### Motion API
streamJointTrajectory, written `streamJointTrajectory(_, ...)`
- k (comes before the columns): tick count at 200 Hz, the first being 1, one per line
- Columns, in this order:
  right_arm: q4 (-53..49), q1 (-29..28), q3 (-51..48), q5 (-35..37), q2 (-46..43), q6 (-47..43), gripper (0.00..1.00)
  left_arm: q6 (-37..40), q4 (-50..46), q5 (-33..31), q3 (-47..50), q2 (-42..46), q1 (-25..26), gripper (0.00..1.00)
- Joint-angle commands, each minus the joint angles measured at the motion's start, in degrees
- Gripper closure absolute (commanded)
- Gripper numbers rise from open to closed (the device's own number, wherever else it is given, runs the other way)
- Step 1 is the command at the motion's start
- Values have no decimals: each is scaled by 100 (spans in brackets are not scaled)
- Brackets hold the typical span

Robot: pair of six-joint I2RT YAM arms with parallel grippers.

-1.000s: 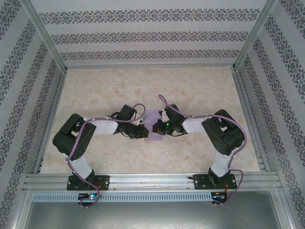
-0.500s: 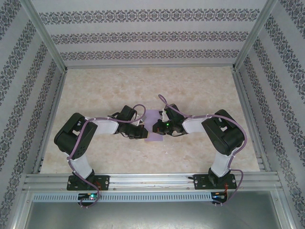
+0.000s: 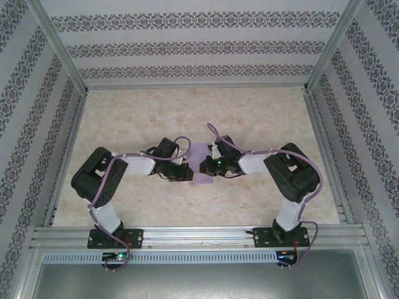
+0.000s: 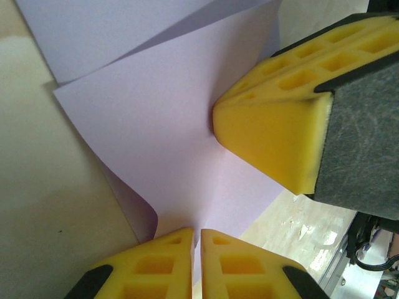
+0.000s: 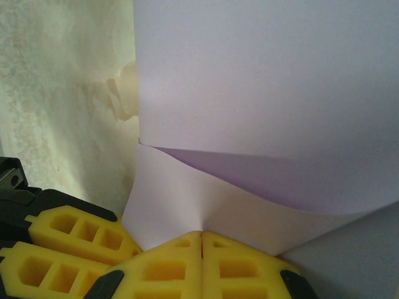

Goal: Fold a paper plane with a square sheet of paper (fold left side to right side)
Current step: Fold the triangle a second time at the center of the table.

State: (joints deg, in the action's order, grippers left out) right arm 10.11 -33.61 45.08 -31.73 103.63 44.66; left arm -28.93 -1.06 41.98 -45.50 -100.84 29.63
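Note:
The square sheet of paper (image 3: pixel 198 153), lilac and partly folded, lies at the middle of the table between both grippers. My left gripper (image 3: pixel 189 172) comes in from the left. In the left wrist view its fingertips (image 4: pixel 196 232) are nearly shut at a lifted flap of the sheet (image 4: pixel 156 124), with paper showing in the thin gap between them. My right gripper (image 3: pixel 204 167) comes in from the right, shut. Its yellow finger (image 4: pixel 268 131) rests its tip on the flap. In the right wrist view its closed tips (image 5: pixel 201 234) touch the curled flap, over the flat layer (image 5: pixel 262 75).
The tabletop (image 3: pixel 262 118) is beige marble pattern, boxed in by patterned walls and aluminium rails (image 3: pixel 199 235). Purple cables (image 3: pixel 181 140) loop over both arms near the sheet. Open table lies behind the grippers and at both sides.

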Motion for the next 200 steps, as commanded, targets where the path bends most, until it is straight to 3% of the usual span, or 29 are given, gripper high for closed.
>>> streamJointTrajectory(1, -393, -33, -12, 169, 271, -134, 100, 137, -228, 38, 79, -87, 68, 89)
streamJointTrajectory(130, -175, -54, 108, 103, -526, -303, 100, 327, -597, -575, 181, -105, 150, 94)
streamJointTrajectory(200, 206, -322, -26, 195, -251, -58, 100, 365, -794, -885, 126, -164, 213, 96)
